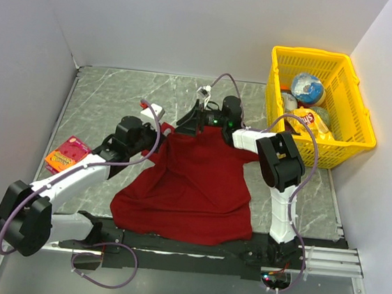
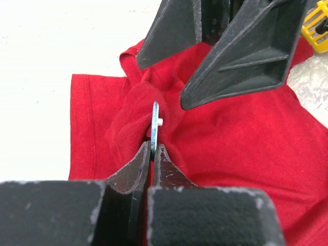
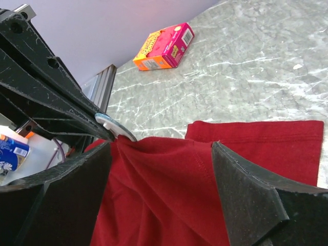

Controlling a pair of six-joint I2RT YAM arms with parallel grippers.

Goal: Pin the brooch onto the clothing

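White walls are enclosing a grey, marble-veined tabletop point(image 1: 117, 96). A plain dark-red short-sleeved T-shirt point(image 1: 191, 189) is lying across the near middle of it. The T-shirt is spread mostly flat, with its far edge gathered up off the surface between the two arms.

The left gripper point(image 2: 152, 146) is extending from the left with its jaws closed tight. It is pinching a tiny round whitish brooch point(image 2: 155, 120) edge-on at the fingertips. A bunched fold of the red fabric is pressing against the brooch's left face, and a small white stud is sticking out of its right face.

The right gripper point(image 3: 161, 154) is hovering on the far side of that fold. Its black jaws are standing wide apart and holding nothing, with one finger on either side of the raised cloth. Whether those fingers are touching the cloth cannot be told.

At the far right, a yellow plastic basket point(image 1: 311, 55) is holding a few packaged goods. Near the left edge, apart from the T-shirt, a flat orange-and-pink cardboard box point(image 1: 67, 154) is lying on the tabletop.
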